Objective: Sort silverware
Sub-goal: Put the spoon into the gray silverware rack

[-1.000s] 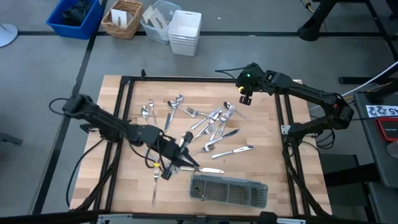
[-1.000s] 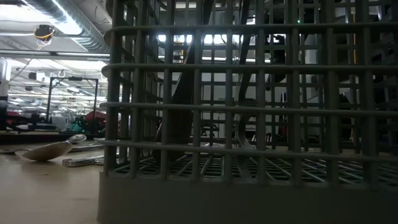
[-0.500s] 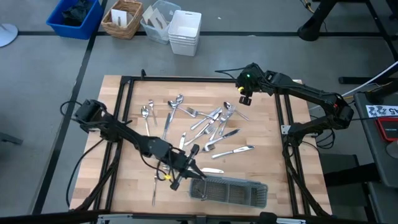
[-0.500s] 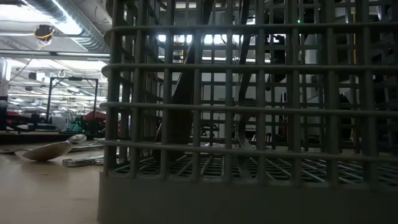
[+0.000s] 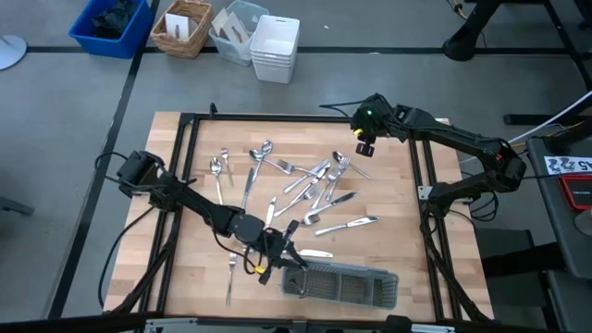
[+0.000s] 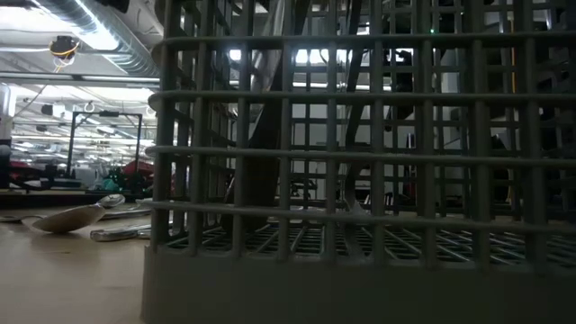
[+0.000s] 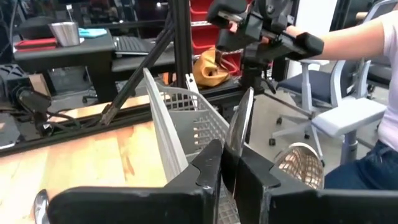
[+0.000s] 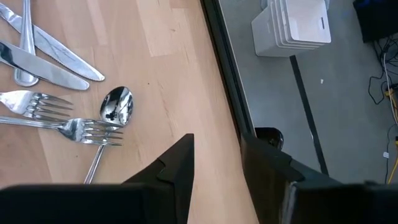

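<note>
the left gripper [image 5: 280,252] has moved from the open board to the near left end of the grey mesh tray [image 5: 340,284]. its fingers [image 7: 211,163] still pinch a knife [image 7: 239,127], blade up over the tray, so a drop looks close. most of the other silverware [image 5: 310,185] lies scattered mid-table. the right gripper [image 5: 364,141] waits at the far right, fingers apart and empty. no readable writing, though the views are probably too coarse.

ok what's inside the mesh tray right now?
The left claw pinches a knife, blade up, over the mesh tray's near end. In the low view some dark cutlery stands in the tray, but the mesh hides much, so I can't confirm how much.
</note>
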